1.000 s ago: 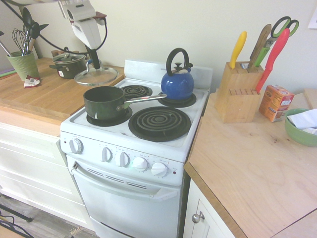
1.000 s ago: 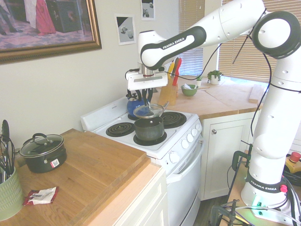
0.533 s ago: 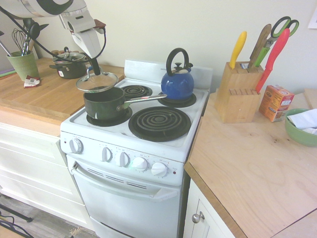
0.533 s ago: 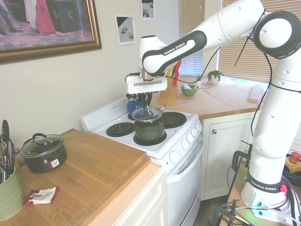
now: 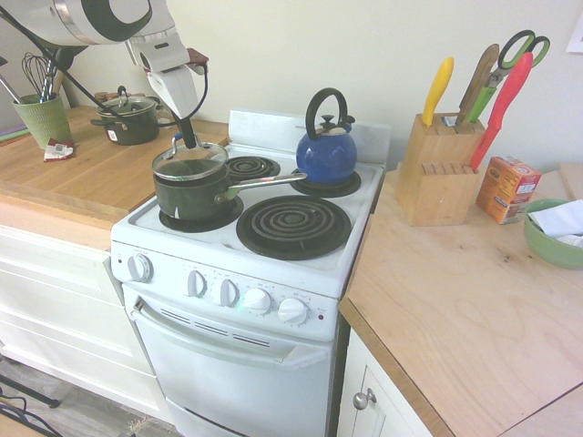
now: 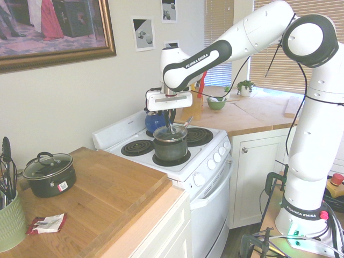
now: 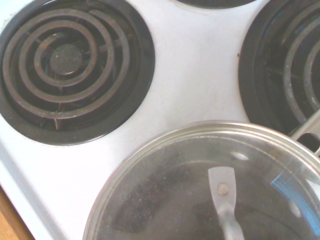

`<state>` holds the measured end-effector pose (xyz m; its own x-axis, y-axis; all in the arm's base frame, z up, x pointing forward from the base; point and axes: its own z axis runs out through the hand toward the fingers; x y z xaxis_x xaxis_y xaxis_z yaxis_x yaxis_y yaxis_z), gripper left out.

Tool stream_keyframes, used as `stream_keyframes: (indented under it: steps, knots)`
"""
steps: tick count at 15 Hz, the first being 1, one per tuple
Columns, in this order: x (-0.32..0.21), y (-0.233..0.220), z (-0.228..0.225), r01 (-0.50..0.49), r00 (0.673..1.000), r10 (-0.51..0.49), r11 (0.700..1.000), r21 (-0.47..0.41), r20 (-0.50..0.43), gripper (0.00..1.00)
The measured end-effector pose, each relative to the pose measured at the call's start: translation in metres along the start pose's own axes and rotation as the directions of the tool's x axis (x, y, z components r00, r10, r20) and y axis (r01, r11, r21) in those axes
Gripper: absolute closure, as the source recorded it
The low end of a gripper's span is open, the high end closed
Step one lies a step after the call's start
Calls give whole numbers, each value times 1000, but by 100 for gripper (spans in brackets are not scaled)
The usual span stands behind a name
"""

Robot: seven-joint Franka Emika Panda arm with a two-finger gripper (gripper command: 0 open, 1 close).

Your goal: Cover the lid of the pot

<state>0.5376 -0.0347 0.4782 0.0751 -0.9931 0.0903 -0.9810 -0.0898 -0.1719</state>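
1. Glass and silver metal form the lid (image 5: pixel 206 167); you have it over the mouth of the pot (image 5: pixel 192 202), rim close to rim. You cannot tell from these views whether it is seated all the way round.
2. Your gripper (image 5: pixel 189 144) is shut on the lid's small top handle (image 7: pixel 223 190), with the fingers pointing down from above.
3. Your pot is dark green and stands upright on a front burner of the white stove (image 5: pixel 137 244). Its long metal handle (image 5: pixel 264 182) extends toward the area between the kettle and the large front burner (image 5: pixel 293 228).
4. Your wrist view shows the clear lid from above, with dark coil burners beyond its rim.
5. Note the blue kettle (image 5: pixel 326 160) on a rear burner, its black handle upright. The other rear burner (image 5: pixel 251 168) is behind the pot.
6. On the wooden counter (image 6: pixel 115 199) you have the larger dark two-handled pot (image 6: pixel 52 184) with its own glass lid on, a red-and-white packet (image 6: pixel 47 223) and a ribbed green utensil holder (image 6: pixel 11 226).
7. Across the stove, you have the knife block (image 5: pixel 439 187), an orange box (image 5: pixel 507 189) just beside it, and a green bowl (image 5: pixel 554 248) containing white cloth or paper.
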Motion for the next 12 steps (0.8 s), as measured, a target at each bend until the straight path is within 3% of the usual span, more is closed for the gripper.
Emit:
stream_keyframes:
  steps: [12]
  knots:
    - [-8,-9,19,17,1000,-17,1000,-13,-14,100]
